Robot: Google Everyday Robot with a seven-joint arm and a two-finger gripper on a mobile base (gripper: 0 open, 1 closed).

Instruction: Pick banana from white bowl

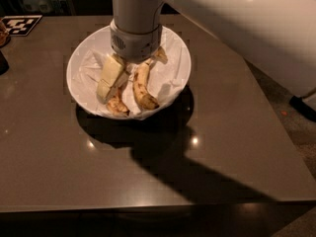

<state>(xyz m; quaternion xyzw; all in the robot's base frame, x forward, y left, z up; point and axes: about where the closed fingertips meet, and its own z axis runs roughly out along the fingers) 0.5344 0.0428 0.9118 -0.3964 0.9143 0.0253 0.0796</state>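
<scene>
The white bowl [81, 58], lined with crumpled white paper, sits at the back middle of the dark table. The banana [143, 87], small, curved and yellow with a few brown specks, lies in the bowl's middle. A flatter, brown-blotched banana [117, 104] lies to its left near the front rim. My gripper [136, 68] hangs down into the bowl from the grey wrist [136, 38]. One cream finger [111, 75] stands left of the banana, and the other shows at the upper right. The jaws are apart over the banana's upper end, which the wrist hides.
The white arm [237, 19] crosses the upper right and casts a wide shadow over the table's front. A black-and-white marker tag [20, 24] lies at the back left corner. The table's right edge drops to the floor [296, 127].
</scene>
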